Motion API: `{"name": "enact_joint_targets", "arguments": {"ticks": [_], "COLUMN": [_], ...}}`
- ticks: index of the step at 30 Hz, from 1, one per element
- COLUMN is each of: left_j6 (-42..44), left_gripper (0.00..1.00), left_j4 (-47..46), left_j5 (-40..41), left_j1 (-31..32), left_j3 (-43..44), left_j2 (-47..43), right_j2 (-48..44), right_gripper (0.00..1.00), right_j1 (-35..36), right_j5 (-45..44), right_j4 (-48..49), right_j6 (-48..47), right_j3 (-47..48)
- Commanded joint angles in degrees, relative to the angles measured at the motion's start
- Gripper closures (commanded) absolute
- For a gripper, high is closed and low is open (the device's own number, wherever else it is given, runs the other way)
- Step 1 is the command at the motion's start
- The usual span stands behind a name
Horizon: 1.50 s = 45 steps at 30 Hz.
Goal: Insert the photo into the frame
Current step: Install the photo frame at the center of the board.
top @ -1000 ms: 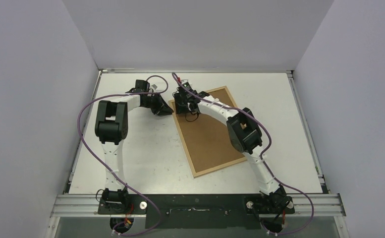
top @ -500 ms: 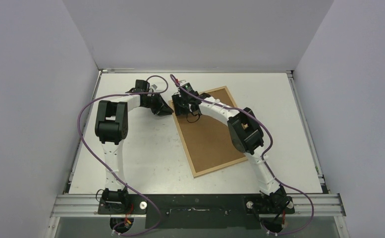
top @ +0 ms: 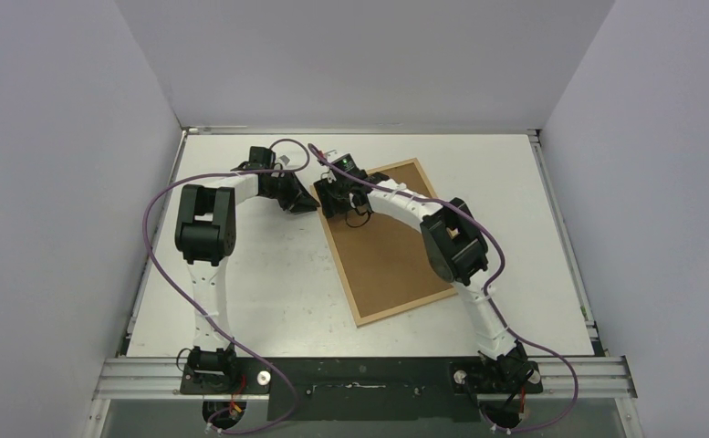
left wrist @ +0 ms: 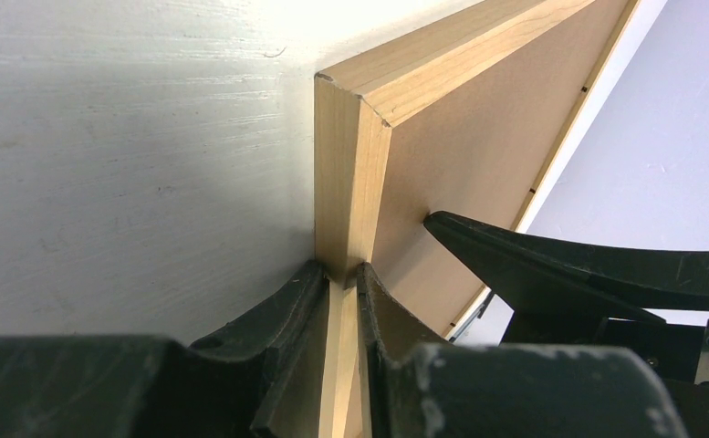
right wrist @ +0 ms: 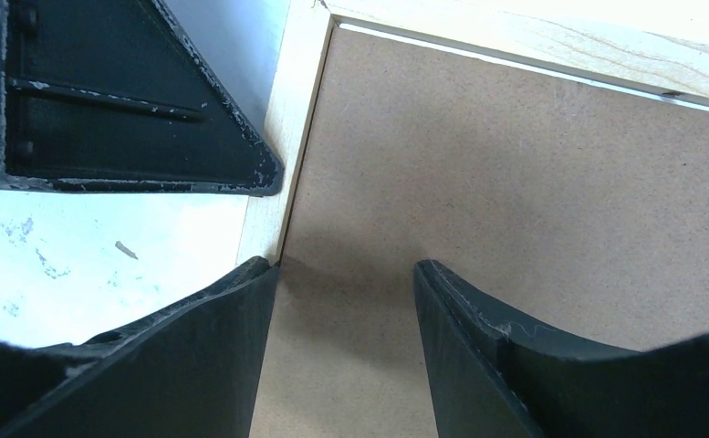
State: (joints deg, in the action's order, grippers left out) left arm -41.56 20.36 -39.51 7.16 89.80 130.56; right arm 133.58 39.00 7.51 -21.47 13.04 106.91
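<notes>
1. The frame [left wrist: 350, 182] lies flat and askew on the white surface [top: 259, 292], right of centre. Its back is up, and a brown panel [top: 387, 255] fills its opening.
2. Both arms crowd the frame's far left corner. The left arm [top: 206, 224] reaches in from the left. The right arm [top: 451, 242] arches over the panel and covers part of it from above.
3. The left jaws are pinching the frame's left strip just short of that corner, one on each side of the wood.
4. The right jaws are spread just over the same corner, one tip by the strip's inner edge and the other over the panel. Whether they touch cannot be told.
5. The frame is pale wood with visible grain, its square-cut strips joined on a diagonal at the corner. The panel is matte, fibrous hardboard. The surface is scuffed and speckled.
6. Purple cables [top: 154, 246] loop along each arm, and plain pale walls [top: 359, 55] box in the surface on three sides.
7. What lies under the panel is hidden, and the wrist views cut off all but the corner.
</notes>
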Motion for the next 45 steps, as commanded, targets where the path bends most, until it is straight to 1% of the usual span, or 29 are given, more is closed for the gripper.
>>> {"name": "enact_joint_targets", "arguments": {"ticks": [1,10,17,23,29,36,45], "left_j6": [2.9,2.8,2.8,2.9,2.9,2.9,3.1], "left_gripper": [0.85,0.85,0.85,0.85,0.85,0.85,0.85], "left_j4": [7.2,7.2,7.2,7.1,7.2,7.2,7.5], "left_j5": [9.4,9.5,9.5,9.6,9.6,9.6,10.0], "left_j1": [1.3,1.4,1.4,1.5,1.5,1.6,1.5], "left_j3": [-2.3,-2.6,-2.6,-2.6,-2.8,-2.9,-2.9], "left_j2": [5.5,5.4,5.5,5.5,5.4,5.3,5.3], "right_j2": [-0.2,1.0,1.7,2.0,2.6,2.7,-1.8], "right_gripper": [0.43,0.48,0.53,0.63,0.68,0.67,0.58], "right_j1": [-0.3,0.0,0.4,0.5,0.5,0.9,-0.3], "right_j5": [-0.5,-2.5,-4.3,-4.8,-5.0,-5.3,-2.8], "right_j4": [-7.5,-10.0,-10.9,-11.2,-11.5,-11.2,-6.4], "right_j6": [-0.9,-4.4,-5.5,-6.6,-7.0,-5.6,1.0], "right_j3": [-1.4,-1.1,-1.3,-2.0,-2.5,-2.4,-2.8]}}
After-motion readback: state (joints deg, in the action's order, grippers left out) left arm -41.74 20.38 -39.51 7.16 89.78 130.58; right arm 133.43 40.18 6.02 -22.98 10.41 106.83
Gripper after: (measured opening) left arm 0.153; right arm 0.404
